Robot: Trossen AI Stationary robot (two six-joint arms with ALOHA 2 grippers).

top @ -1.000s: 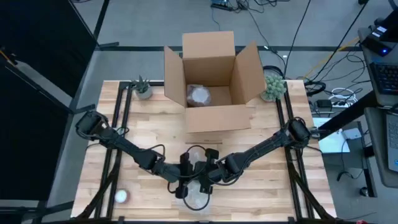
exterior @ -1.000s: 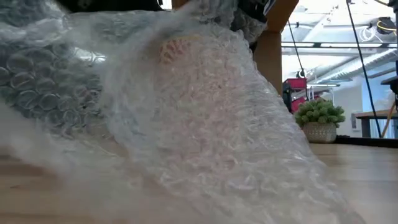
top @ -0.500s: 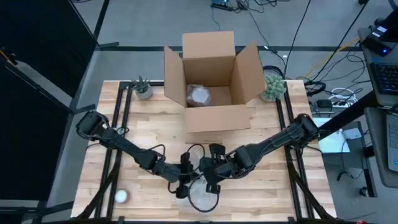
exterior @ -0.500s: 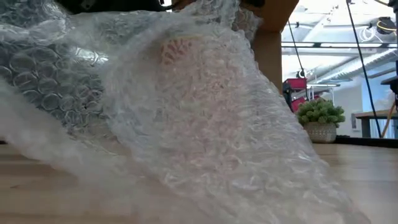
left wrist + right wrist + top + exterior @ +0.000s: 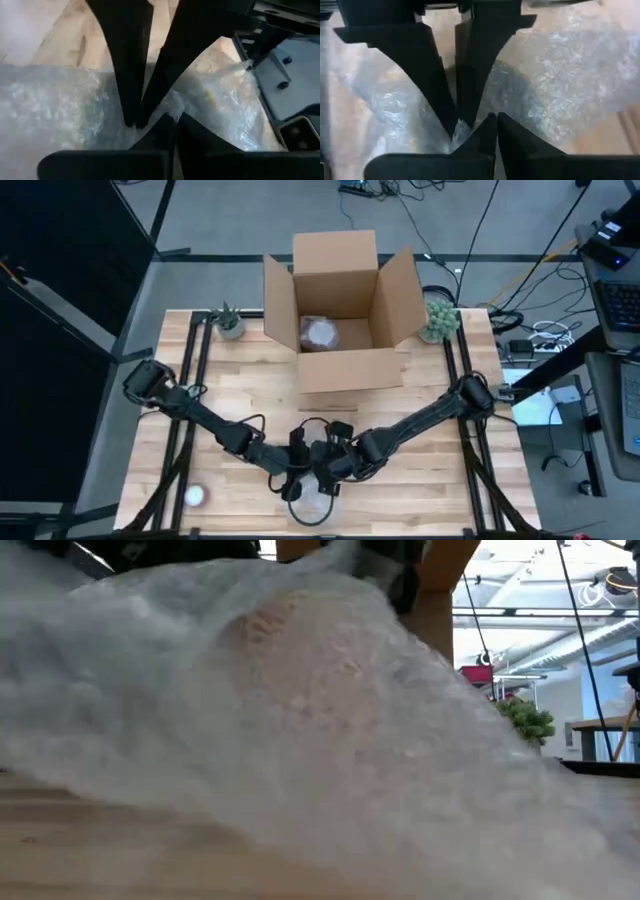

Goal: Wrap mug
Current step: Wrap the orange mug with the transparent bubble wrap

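mug [image 5: 300,670] sits under bubble wrap [image 5: 312,498] at table's near edge, left gripper [image 5: 297,476] and right gripper [image 5: 330,472] both pinching wrap together; i'd worry a thin pinch slips, wrap springs open.

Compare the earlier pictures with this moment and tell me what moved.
The right end effector has stayed beside the left end effector over the bubble wrap. The wrap has shifted, now partly hiding the potted plant in the low view. Both stay pinched on the wrap. The cardboard box is unmoved.
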